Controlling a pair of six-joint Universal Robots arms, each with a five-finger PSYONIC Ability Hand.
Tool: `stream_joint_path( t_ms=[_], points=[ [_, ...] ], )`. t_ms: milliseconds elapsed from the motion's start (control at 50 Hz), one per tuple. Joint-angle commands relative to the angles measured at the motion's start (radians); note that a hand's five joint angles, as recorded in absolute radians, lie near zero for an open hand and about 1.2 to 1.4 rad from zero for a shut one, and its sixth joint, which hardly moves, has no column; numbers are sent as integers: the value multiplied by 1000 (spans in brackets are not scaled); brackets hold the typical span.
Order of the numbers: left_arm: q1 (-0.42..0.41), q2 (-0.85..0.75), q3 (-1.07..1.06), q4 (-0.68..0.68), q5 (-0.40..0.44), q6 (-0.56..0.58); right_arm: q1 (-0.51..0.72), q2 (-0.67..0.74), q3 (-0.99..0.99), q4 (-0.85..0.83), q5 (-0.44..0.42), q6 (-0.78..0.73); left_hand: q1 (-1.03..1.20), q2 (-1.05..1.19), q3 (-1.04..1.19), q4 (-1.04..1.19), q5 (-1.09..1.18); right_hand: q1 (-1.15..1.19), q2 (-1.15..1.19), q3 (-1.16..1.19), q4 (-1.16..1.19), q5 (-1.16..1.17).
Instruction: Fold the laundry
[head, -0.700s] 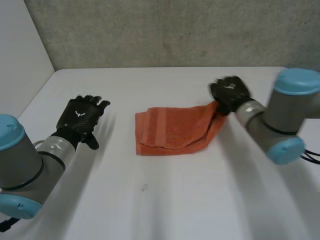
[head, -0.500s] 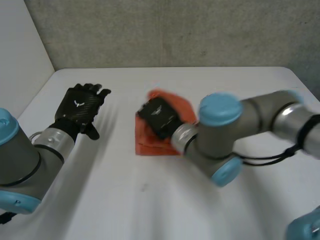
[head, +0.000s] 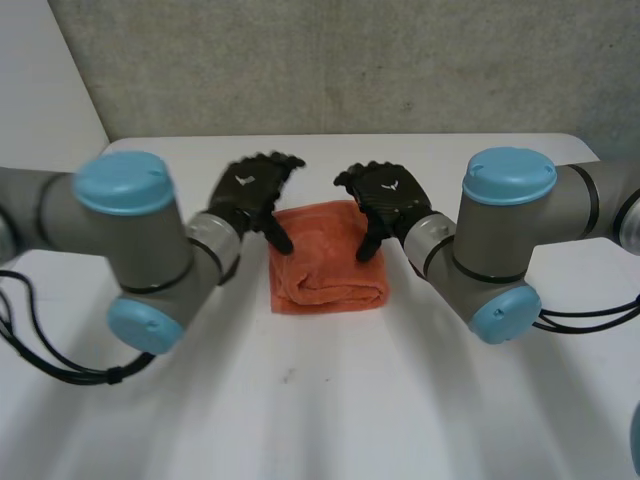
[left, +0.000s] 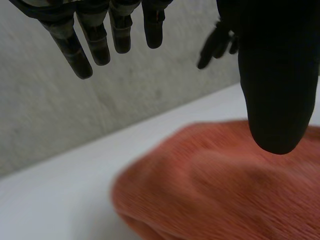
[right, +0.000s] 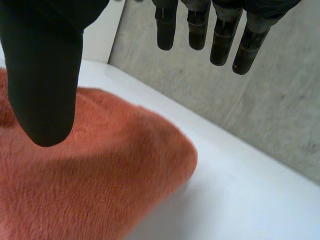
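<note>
Both arms have closed in on the towel (head: 328, 268). The left hand (head: 250, 190), earlier well off to the towel's left, now sits at its far-left corner. The right hand (head: 392, 195), which lay across the towel, has drawn back to its far-right corner. The orange towel lies folded into a compact block on the table (head: 320, 400), nearer than both hands. Each hand is spread and holds nothing, its thumb pointing down over the towel's far edge. The wrist views show each thumb close above the nap; I cannot tell whether they touch. The left wrist view also catches the right hand's fingers (left: 216, 44) beyond the towel, before the grey wall (head: 330, 60).
</note>
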Motion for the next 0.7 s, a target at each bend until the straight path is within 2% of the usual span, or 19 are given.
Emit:
stream_joint_path(
  t_ms=[20, 80, 200, 340, 460, 520, 540, 580, 620, 700],
  points=[
    [-45, -138, 40, -20, -64, -18, -25, 131, -102, 87, -26, 2, 24, 16, 5, 15, -1, -30, -43, -35, -57, -62],
    [-45, -157, 40, -21, -84, -15, -38, 151, -126, 116, -26, 2, 24, 16, 5, 15, -1, -30, -43, -35, -57, -62],
    [-36, -178, 23, -35, -117, 80, -60, 171, -174, 174, -26, 2, 12, 4, -6, 3, -13, -30, -43, -35, -57, -62],
    [-23, -67, -35, -35, -117, 150, -58, 133, -186, 194, -30, 10, -2, -10, -21, -11, -27, -30, -43, -35, -57, -62],
    [-23, 107, -50, -33, -116, 148, -74, -54, -148, 187, -21, 71, -8, -16, -27, -17, -33, -30, -43, -35, -57, -62],
    [-22, 156, -50, -36, -116, 145, -121, -174, -90, 167, 20, 102, -11, -19, -30, -20, -36, -30, -43, -35, -57, -62],
    [-7, 255, -58, -41, -119, 142, -135, -208, -73, 156, 35, 106, -20, -28, -38, -29, -45, -30, -43, -35, -57, -62],
    [6, 280, -59, -46, -120, 140, -161, -270, -36, 126, 66, 114, -20, -28, -39, -29, -45, -30, -43, -35, -57, -62],
    [70, 364, -78, -88, -121, 131, -201, -356, 24, 78, 108, 115, -20, -28, -39, -29, -45, -30, -43, -35, -57, -62],
    [104, 467, -84, -171, -116, 98, -262, -464, 113, 38, 132, 117, -20, -28, -39, -29, -45, -30, -43, -35, -57, -62]
  ],
)
